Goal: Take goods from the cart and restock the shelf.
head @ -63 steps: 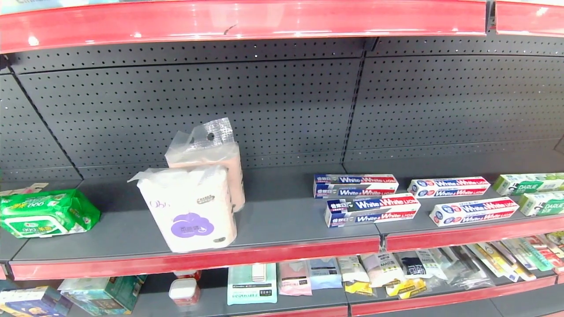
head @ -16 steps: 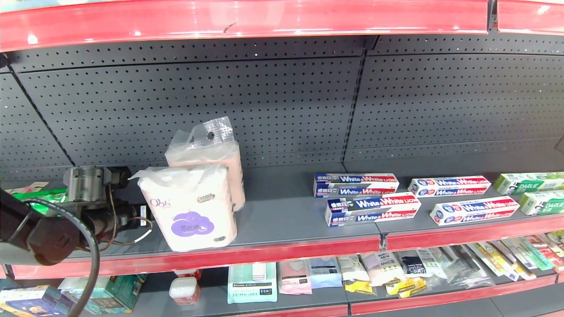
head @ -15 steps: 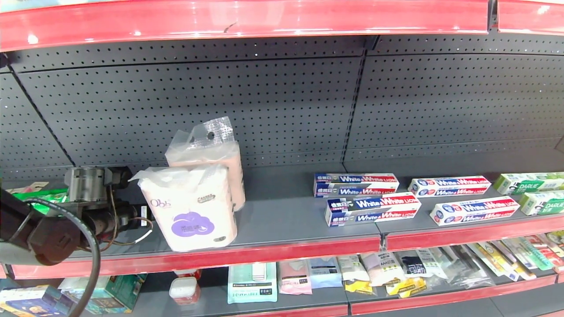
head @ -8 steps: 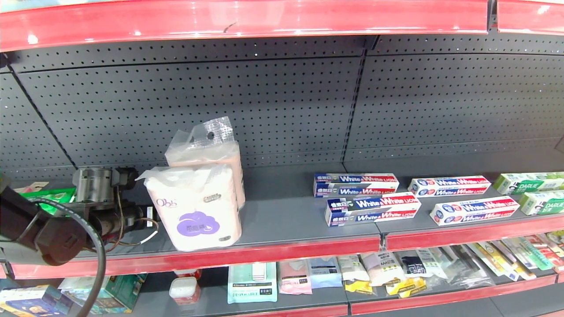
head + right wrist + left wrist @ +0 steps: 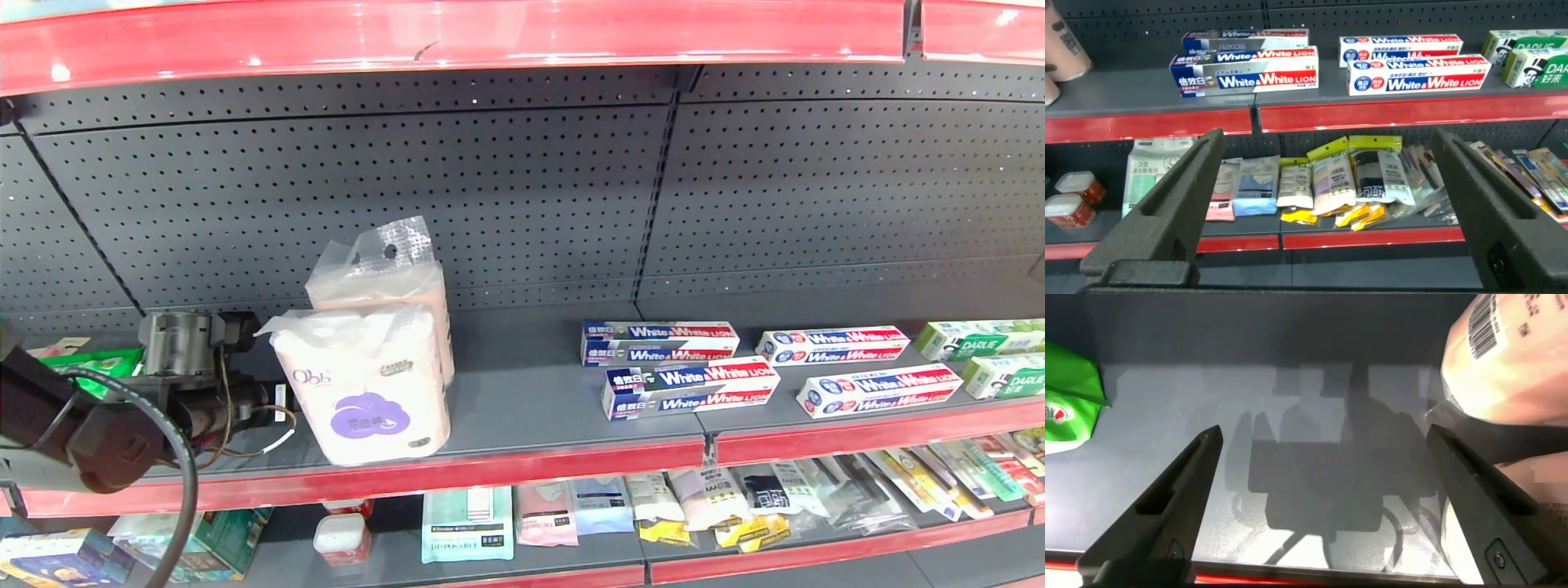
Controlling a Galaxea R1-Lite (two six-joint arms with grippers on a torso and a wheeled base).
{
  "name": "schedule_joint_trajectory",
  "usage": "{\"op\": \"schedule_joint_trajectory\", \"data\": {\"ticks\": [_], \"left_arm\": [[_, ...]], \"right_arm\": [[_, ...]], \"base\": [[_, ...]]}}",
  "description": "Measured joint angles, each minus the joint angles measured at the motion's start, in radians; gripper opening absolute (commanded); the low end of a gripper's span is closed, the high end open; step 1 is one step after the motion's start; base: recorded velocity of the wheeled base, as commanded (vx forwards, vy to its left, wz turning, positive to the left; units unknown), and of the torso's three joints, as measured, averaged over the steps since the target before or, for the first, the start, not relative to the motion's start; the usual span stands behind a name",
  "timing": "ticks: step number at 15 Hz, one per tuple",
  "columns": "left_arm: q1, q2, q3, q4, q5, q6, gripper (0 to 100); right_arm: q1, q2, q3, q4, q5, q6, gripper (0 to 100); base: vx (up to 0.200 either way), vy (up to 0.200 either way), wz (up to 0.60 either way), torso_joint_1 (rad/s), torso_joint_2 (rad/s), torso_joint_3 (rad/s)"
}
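Head view looks onto a dark shelf (image 5: 531, 400) with a red edge strip (image 5: 359, 483) and a perforated back wall (image 5: 490, 188). A white pack of paper rolls (image 5: 361, 392), marked with a purple cloud, stands upright near the front edge, left of the middle. Close behind it stands a pink pack (image 5: 404, 286) in clear wrap, its punched tab sticking up. The left arm (image 5: 106, 425) comes in from the left at shelf height, its wrist just beside the white pack's left side.

Left wrist view shows the left hand (image 5: 1323, 433) released, both fingers (image 5: 1167, 514) spread wide over bare shelf with nothing between them. One finger lies along the white pack, and whether it touches the wrap cannot be told. A green pack of wipes (image 5: 82, 363) lies flat farther left, partly behind the arm.

To the right, well apart from the rolls, four blue-and-red toothpaste boxes (image 5: 690, 388) lie flat in two rows. Green boxes (image 5: 980, 339) lie beyond them at the right edge.

Right wrist view shows the right hand (image 5: 1328, 135) released too, fingers wide and empty. It is held in front of the shelving, facing the toothpaste boxes and the lower shelf (image 5: 1372, 238), where flat sachets (image 5: 1331, 184) lie side by side.
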Motion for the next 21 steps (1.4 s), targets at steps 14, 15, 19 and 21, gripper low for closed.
{"op": "schedule_joint_trajectory", "data": {"ticks": [14, 15, 19, 21], "left_arm": [[0.144, -0.606, 0.246, 0.188, -0.089, 0.157, 100], [0.143, -0.711, 0.275, 0.238, -0.099, 0.165, 100], [0.123, -1.181, 0.362, 0.46, -0.147, 0.226, 100], [0.113, -1.387, 0.38, 0.637, -0.167, 0.215, 100]], "right_arm": [[0.0, 0.0, 0.0, 0.0, 0.0, 0.0, 100], [0.0, 0.0, 0.0, 0.0, 0.0, 0.0, 100], [0.0, 0.0, 0.0, 0.0, 0.0, 0.0, 100], [0.0, 0.0, 0.0, 0.0, 0.0, 0.0, 100]], "base": [[0.0, 0.0, 0.0, 0.0, 0.0, 0.0], [0.0, 0.0, 0.0, 0.0, 0.0, 0.0], [0.0, 0.0, 0.0, 0.0, 0.0, 0.0], [0.0, 0.0, 0.0, 0.0, 0.0, 0.0]]}}
